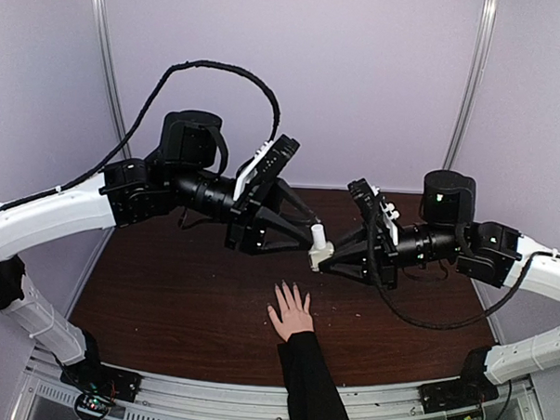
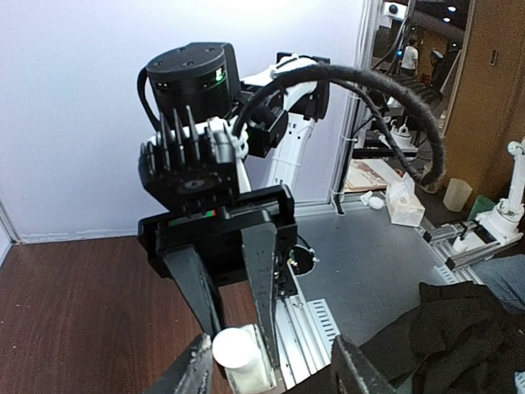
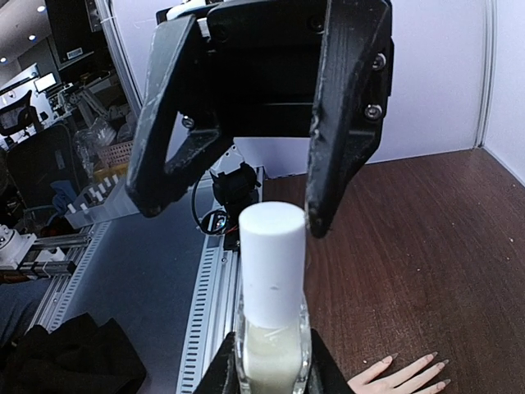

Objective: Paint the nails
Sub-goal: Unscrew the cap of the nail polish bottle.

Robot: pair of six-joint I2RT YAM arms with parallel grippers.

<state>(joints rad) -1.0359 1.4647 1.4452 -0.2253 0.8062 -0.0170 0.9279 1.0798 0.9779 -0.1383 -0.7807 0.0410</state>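
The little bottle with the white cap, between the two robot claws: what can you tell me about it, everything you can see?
The bottle is small, of clear glass, and holds a pale, creamy liquid. Its tall white cap, a plastic-looking cylinder, is still on. It is held roughly upright in the air above the brown table, its glass body clamped by the right gripper. The left gripper is open, one finger on either side of the cap's top; whether it touches cannot be told.

Pale lilac wall panels [image 1: 360, 74] fill the top view's upper half, split by two metal posts [image 1: 105, 35]. A dark brown wooden tabletop [image 1: 165, 298] spans the lower middle. In the left wrist view, a grey tabletop [image 2: 369, 254] and a tissue box [image 2: 404, 201] sit at right.
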